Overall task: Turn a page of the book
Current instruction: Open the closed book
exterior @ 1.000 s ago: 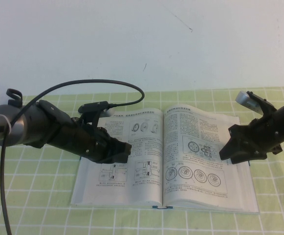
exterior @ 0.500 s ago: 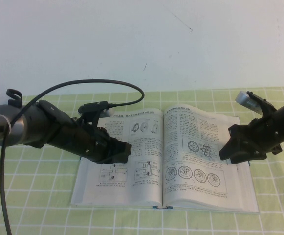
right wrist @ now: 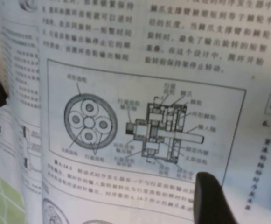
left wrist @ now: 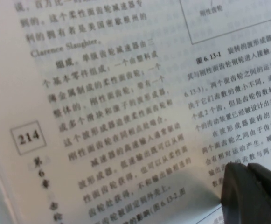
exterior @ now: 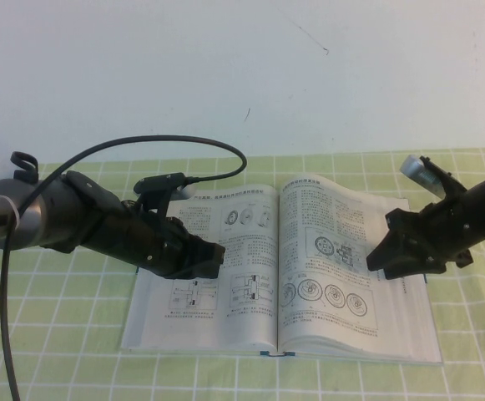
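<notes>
The page (exterior: 334,259) is being pressed at the book's (exterior: 225,334) right by the spread right gripper (exterior: 374,261), best dragged leftward gently, while the left gripper (exterior: 217,259) is resting clenched on the left leaf.

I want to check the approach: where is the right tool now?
In the high view, the right tool is on the right side, open, over the outer part of the right-hand page of the book, beside the diagram box.
</notes>
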